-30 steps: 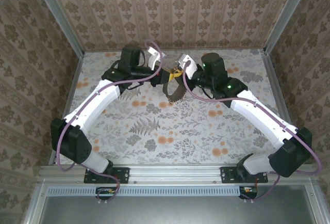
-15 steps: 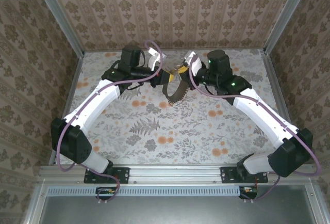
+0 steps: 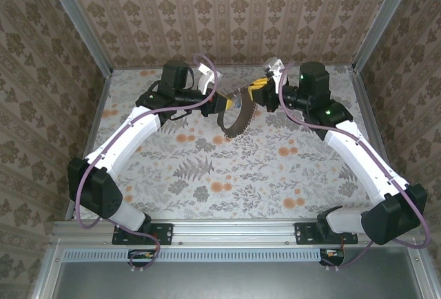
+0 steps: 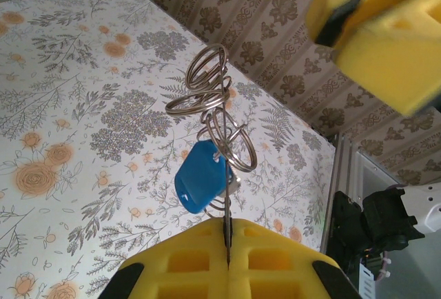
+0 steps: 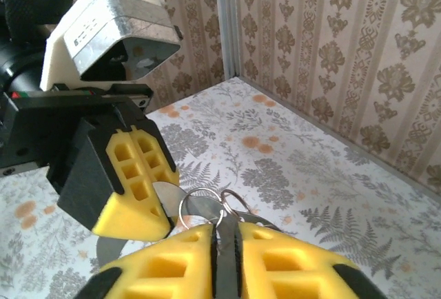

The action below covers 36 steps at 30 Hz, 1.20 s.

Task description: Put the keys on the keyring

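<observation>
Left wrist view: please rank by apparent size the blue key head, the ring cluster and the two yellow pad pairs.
1. Left gripper's pads and right gripper's pads: alike, both cropped and near the camera.
2. Ring cluster.
3. Blue key head.

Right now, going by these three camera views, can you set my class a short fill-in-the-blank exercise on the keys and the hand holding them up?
1. The plastic head of the keys is ___.
2. The left hand is shut on the thin metal piece that the keys hang from, and its foam pads are ___.
3. The keys are held ___ the flowered table, not lying on it.

Missing words: blue; yellow; above.
</observation>
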Each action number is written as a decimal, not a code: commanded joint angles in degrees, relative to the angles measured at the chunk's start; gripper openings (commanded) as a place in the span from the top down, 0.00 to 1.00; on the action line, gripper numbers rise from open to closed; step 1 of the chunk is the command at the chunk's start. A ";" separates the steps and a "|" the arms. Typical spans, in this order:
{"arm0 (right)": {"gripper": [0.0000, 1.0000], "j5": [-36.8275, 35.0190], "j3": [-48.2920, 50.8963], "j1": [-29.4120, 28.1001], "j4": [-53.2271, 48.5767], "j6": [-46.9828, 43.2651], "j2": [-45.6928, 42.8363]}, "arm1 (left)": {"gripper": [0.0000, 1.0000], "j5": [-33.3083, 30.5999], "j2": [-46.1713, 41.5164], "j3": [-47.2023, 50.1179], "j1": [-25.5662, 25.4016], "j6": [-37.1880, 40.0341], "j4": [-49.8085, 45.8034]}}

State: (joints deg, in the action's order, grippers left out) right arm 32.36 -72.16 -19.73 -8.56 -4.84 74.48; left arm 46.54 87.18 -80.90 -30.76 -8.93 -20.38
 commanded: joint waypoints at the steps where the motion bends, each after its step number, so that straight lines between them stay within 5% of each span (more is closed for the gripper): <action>1: 0.59 0.33 1.32 -0.72 1.11 0.72 -2.03 | 1.00 1.61 -1.72 -0.90 -0.44 1.06 0.79; 4: 0.50 -4.93 1.31 -2.78 -1.13 -2.41 -2.67 | 1.00 2.43 -1.51 -1.31 -0.39 1.35 0.35; 12: 0.48 -12.03 -1.24 -5.13 -6.76 -10.34 -1.90 | 1.00 7.24 1.13 -5.27 1.25 5.47 -7.07; 22: 0.52 -5.74 -3.80 -2.08 -5.39 -7.44 1.01 | 1.00 5.49 10.13 -10.36 6.31 9.53 -24.21; 36: 0.52 4.15 -7.05 -3.51 -13.38 -10.82 11.54 | 1.00 7.96 13.61 -12.35 5.67 13.51 -30.02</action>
State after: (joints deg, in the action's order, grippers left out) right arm 33.10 -76.34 -22.33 -18.11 -13.65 84.31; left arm 51.42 100.68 -90.65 -24.45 1.98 -48.25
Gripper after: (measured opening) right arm 0.477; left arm 0.044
